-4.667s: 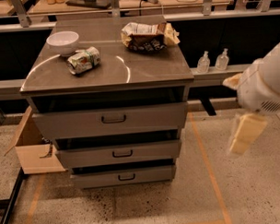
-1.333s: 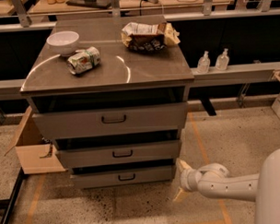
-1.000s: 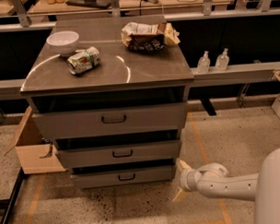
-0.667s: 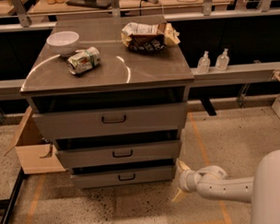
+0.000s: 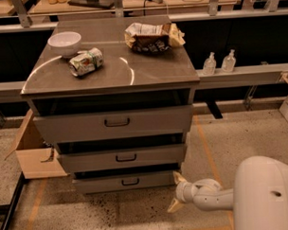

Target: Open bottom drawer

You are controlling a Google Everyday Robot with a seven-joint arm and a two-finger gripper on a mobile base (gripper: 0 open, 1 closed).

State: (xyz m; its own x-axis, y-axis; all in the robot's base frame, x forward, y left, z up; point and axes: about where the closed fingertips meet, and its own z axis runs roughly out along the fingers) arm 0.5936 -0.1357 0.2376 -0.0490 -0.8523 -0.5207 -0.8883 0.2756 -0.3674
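Gripper is hovering low, fingers spread and empty, just beside the bottom drawer, likely lining up sideways toward its black handle.

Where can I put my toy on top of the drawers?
The front right of the cabinet top is bare, between the crushed can and the right edge, in front of the chip bag. Back left is crowded: white bowl and can. The pincer hangs low, right of the bottom drawer.
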